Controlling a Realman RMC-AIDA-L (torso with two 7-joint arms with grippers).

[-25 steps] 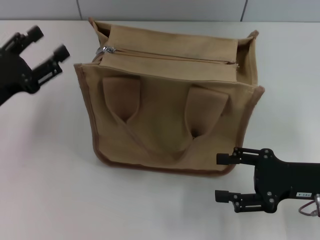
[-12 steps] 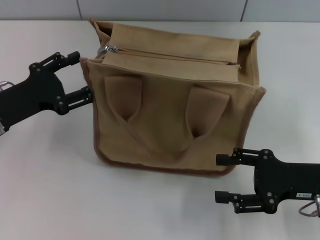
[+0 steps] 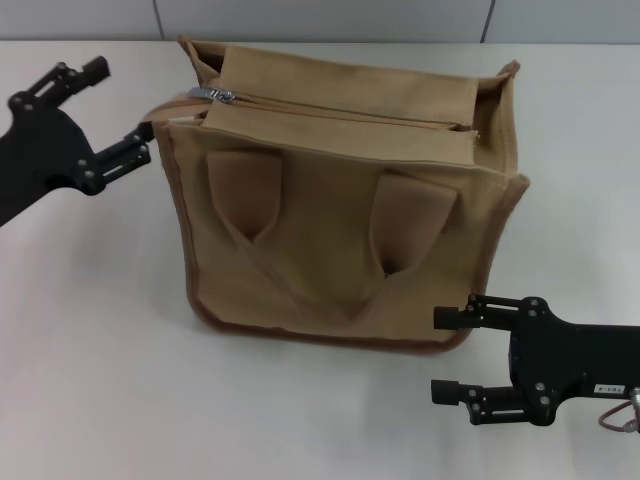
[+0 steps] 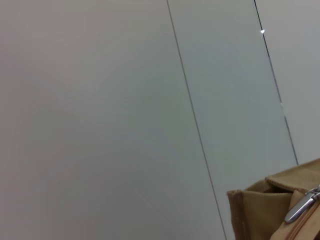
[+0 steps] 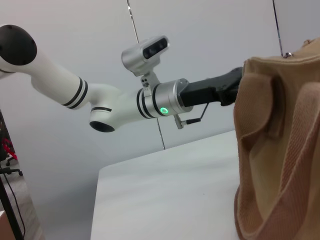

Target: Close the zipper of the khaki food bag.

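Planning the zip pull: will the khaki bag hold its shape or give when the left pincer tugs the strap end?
The khaki food bag stands boxy and upright, so probably fairly stiff. Its canvas top panel sags slightly by the zipper, so it may buckle. The left pincer, open, sits by the end strap; nothing else holds the bag, so it may slide.

Bag (image 3: pixel 330 250) is matt, coarse-woven tan canvas with darker piping, zipper pull (image 3: pixel 212 96) shiny silver metal, grippers matt black, table (image 3: pixel 90 340) smooth matt white.
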